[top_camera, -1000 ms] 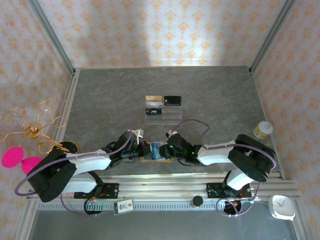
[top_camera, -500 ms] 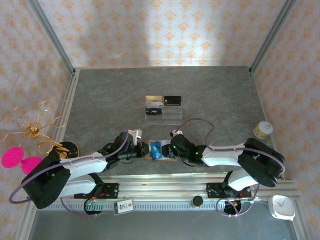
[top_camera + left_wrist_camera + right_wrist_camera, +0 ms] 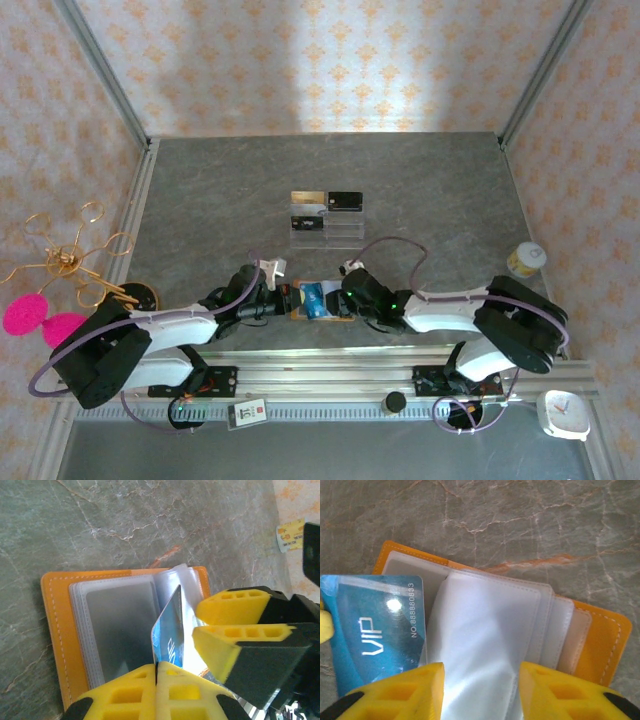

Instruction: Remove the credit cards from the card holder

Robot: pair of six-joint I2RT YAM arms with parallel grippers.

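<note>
Tan-orange leather marks the card holder, lying open on the grey table between my two claws in the overhead view. My left claw meets its left side and my right claw its right. A blue VIP card shows between them. Well beyond both claws, a clear acrylic stand carries a gold card and a black card.

From my left wrist, my left claw is pressed together on the near edge of the blue VIP card. It stands tilted over the holder's clear sleeves. My right claw's yellow fingers sit just right of it.

From my right wrist, my right claw stands apart, straddling the bulging clear sleeves. The blue VIP card lies ahead and to its left. I cannot tell whether these fingers pinch anything.
</note>
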